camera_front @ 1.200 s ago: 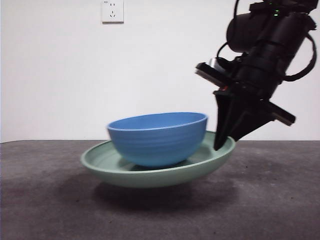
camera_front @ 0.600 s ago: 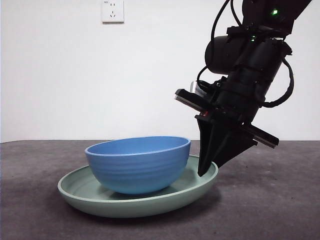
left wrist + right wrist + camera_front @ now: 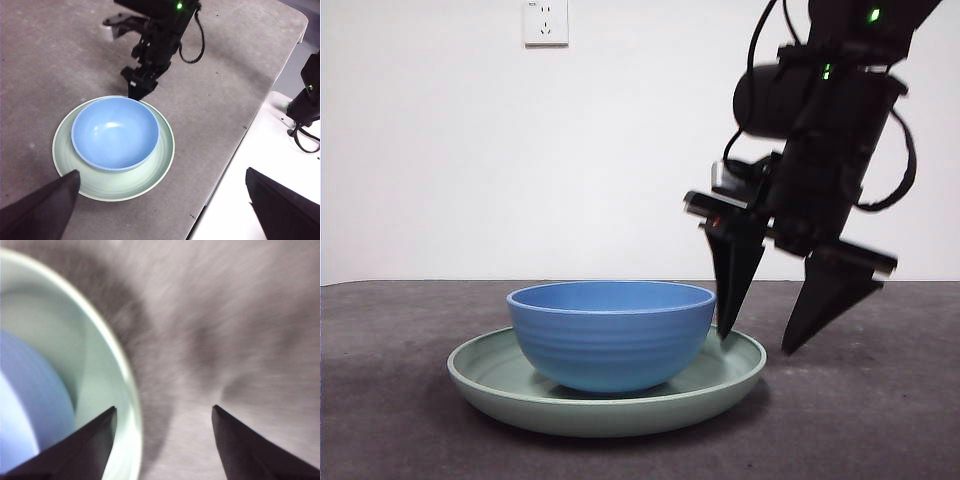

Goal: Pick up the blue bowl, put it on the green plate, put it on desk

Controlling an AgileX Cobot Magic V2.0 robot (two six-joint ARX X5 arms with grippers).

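bowl [image 3: 611, 334] sitting in the plate [image 3: 725, 372], lower centre of the front view, plate flat on the desk [image 3: 880, 420], right gripper [image 3: 775, 340] straddling the plate's right rim, one tip inside, one outside, left gripper [image 3: 160, 210] well apart, socket [image 3: 545, 22] on the wall, upper left

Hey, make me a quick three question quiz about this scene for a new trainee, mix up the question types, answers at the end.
1. True or false: the blue bowl sits inside the green plate.
2. Multiple choice: the right gripper has its jaws A) shut on the plate's rim, B) open, one over the rim and one outside it, C) shut on the bowl.
3. Fill in: the plate rests on the ___.

Key: 1 true; 2 B; 3 desk.
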